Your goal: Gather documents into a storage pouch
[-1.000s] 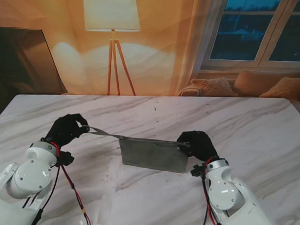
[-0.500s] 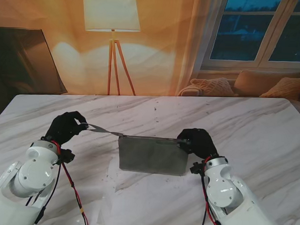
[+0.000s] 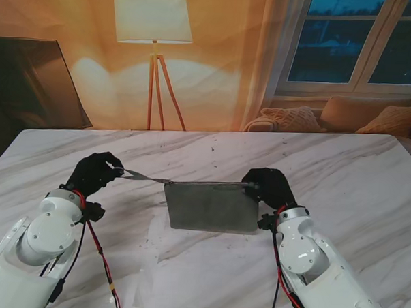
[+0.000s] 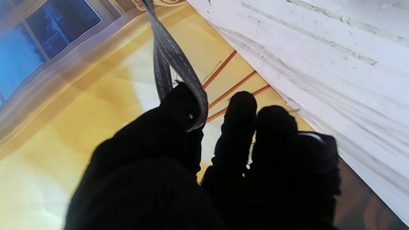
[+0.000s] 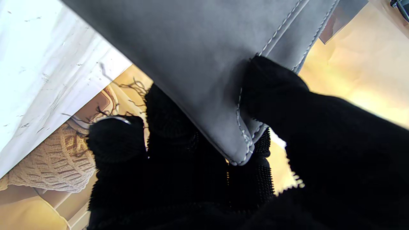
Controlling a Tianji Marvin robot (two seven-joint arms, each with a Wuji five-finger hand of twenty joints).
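— What did we have from the stand's view?
— Our left hand held the end of the grey strap, and our right hand gripped the upper right corner of the grey storage pouch. The pouch hung upright between our hands over the marble table, the strap stretched from its upper left corner to our left fingers.
— And along our left wrist?
— The stitched strap looped over one gloved fingertip of the left hand, the other fingers apart from it, the table edge beside.
— Our right wrist?
— The right hand clamped the pouch's stitched corner between thumb and fingers.
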